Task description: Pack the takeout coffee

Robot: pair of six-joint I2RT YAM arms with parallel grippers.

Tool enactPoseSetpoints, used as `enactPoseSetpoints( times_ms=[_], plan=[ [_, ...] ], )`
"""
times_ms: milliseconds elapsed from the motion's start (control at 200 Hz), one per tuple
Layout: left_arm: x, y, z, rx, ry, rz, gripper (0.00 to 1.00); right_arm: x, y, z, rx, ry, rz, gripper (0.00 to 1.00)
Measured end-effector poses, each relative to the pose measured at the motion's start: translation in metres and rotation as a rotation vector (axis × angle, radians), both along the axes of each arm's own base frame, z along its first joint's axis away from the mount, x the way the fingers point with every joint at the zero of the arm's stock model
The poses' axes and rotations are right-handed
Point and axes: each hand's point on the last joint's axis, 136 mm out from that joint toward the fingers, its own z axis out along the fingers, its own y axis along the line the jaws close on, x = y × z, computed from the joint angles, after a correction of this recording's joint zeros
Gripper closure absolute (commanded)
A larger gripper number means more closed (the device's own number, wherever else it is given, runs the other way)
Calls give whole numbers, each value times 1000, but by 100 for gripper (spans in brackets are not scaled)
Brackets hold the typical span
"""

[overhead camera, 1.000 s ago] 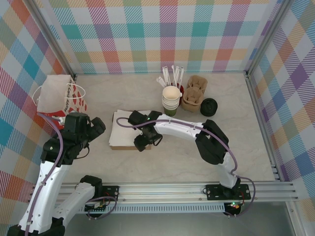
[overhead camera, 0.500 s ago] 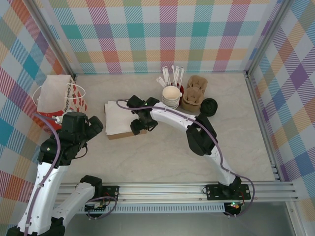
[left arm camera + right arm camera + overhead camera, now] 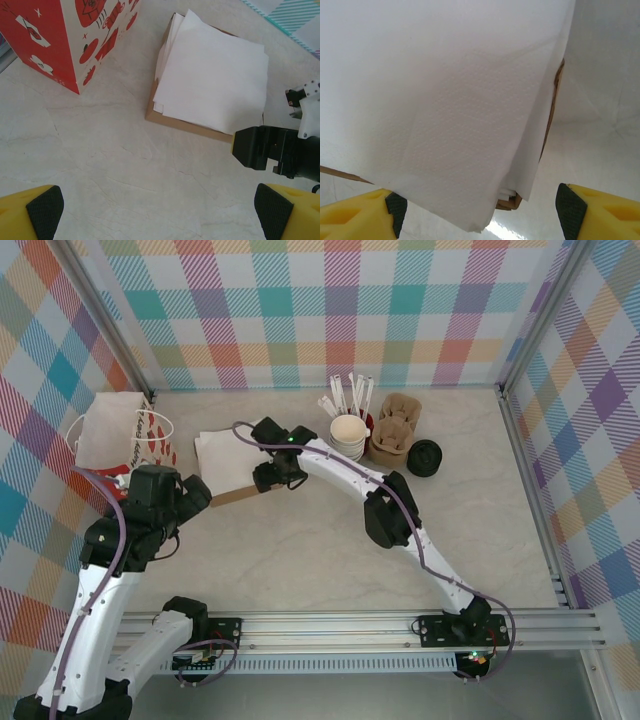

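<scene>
The takeout coffee cup (image 3: 348, 430) stands at the back middle on a short stack of cups, showing its cream-white rim and inside. Left of it lies a stack of white napkins (image 3: 224, 462) in a shallow brown cardboard box (image 3: 190, 125). My right gripper (image 3: 266, 478) is low at the stack's right edge and open. A napkin corner (image 3: 485, 200) hangs between its yellow fingers (image 3: 600, 210), well short of the right one. My left gripper (image 3: 190, 498) is open above bare table (image 3: 125, 180), near the stack's front left corner, with nothing between its fingers.
A red and white paper bag (image 3: 125, 435) stands at the far left, close to the napkins. Brown cardboard cup carriers (image 3: 395, 435), a black lid (image 3: 424, 457) and white stir sticks (image 3: 350, 395) sit at the back. Metal rails border the table.
My right gripper has moved left and away, and the napkin stack has slid with it toward the paper bag. The left arm has barely shifted.
</scene>
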Motion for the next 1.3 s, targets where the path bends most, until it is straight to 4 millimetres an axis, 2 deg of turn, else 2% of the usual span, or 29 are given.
enactPoseSetpoints(
  times_ms=[240,350,435,615,735,995,1090,1185,1305],
  plan=[
    [4,-9,-2,-37,4,-28,0,-3,2,3,22,7,10,18],
    [8,-17,0,-71,-12,-54,0,-12,-6,17,33,7,16,17],
    [11,-23,1,-97,-24,-75,0,-18,-14,43,57,-16,17,17],
    [19,-35,5,-151,-46,-110,0,-36,-38,118,152,-110,13,16],
    [24,-45,5,-193,-41,-137,1,-54,-65,151,185,-166,-1,15],
    [54,-77,6,-311,-3,-210,8,-85,-130,180,163,-225,-56,8],
    [69,-91,6,-360,17,-236,10,-87,-158,201,181,-260,-99,6],
    [85,-103,5,-398,38,-259,11,-83,-196,222,212,-301,-180,3],
    [99,-117,8,-425,51,-290,12,-81,-241,230,231,-331,-290,0]
  ],
)
